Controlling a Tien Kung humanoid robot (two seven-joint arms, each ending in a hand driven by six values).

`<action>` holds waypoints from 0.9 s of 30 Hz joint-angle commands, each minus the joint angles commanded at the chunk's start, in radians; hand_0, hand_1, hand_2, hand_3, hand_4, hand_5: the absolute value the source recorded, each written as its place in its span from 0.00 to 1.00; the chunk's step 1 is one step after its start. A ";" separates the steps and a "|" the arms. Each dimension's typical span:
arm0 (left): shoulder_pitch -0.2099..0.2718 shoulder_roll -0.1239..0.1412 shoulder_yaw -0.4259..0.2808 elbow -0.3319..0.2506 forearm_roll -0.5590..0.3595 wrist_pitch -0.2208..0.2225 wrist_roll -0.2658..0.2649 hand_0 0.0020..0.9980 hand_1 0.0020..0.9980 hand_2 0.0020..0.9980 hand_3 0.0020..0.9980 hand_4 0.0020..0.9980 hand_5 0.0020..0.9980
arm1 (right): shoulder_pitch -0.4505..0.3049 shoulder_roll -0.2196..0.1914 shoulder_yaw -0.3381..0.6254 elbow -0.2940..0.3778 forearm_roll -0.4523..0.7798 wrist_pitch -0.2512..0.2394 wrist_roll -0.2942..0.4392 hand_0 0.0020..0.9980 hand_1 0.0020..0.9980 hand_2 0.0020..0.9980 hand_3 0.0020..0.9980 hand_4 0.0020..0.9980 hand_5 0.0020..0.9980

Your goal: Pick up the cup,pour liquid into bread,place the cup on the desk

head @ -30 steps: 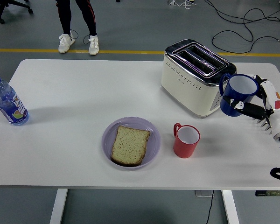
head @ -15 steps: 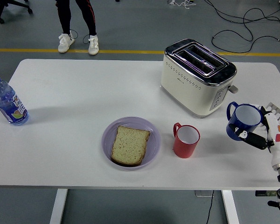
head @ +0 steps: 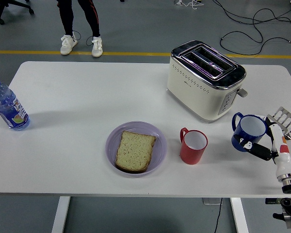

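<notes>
While the right hand (head: 262,145) reaches in from the lower right corner, its fingers are wrapped around the blue cup.
Blue cup (head: 249,131): upright, white inside, handle toward the toaster; it sits low at the table's right end, and whether its base touches the top I cannot tell.
Right hand's fingers (head: 254,148): black, curled against the cup's near side; the white forearm runs down toward the picture's corner.
Red cup (head: 193,146): upright on the table, handle to the left, between the plate and the blue cup, apart from both.
Bread slice (head: 135,150): one toasted slice lying flat in the purple plate (head: 113,141), near the table's front edge.
Toaster (head: 203,80): cream body with a chrome top and two slots, standing behind the two cups, set at an angle.
Water bottle (head: 7,106): blue-capped plastic bottle, upright at the far left edge of the white table (head: 77,92).
Person: only legs and white shoes (head: 81,44) show, on the floor beyond the table's far side.
</notes>
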 joint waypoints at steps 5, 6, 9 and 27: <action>-0.001 0.000 0.001 0.000 0.000 0.000 0.000 0.66 0.69 0.71 0.59 0.31 0.88 | 0.008 0.001 -0.015 -0.041 0.014 0.000 0.008 0.50 0.47 0.56 0.58 0.63 0.05; -0.001 0.000 0.001 0.000 0.000 0.000 0.000 0.66 0.69 0.71 0.59 0.31 0.88 | 0.010 0.002 -0.018 -0.049 0.017 0.000 0.009 0.50 0.47 0.56 0.58 0.63 0.05; -0.001 0.000 0.001 0.000 0.001 -0.001 0.000 0.66 0.69 0.71 0.59 0.31 0.88 | 0.017 0.004 -0.025 -0.080 0.021 0.003 0.009 0.50 0.47 0.56 0.58 0.65 0.09; 0.010 0.000 0.008 0.000 0.014 -0.007 0.000 0.66 0.69 0.71 0.59 0.32 0.88 | 0.041 0.015 -0.041 -0.159 0.001 0.018 -0.007 0.51 0.48 0.56 0.59 0.71 0.11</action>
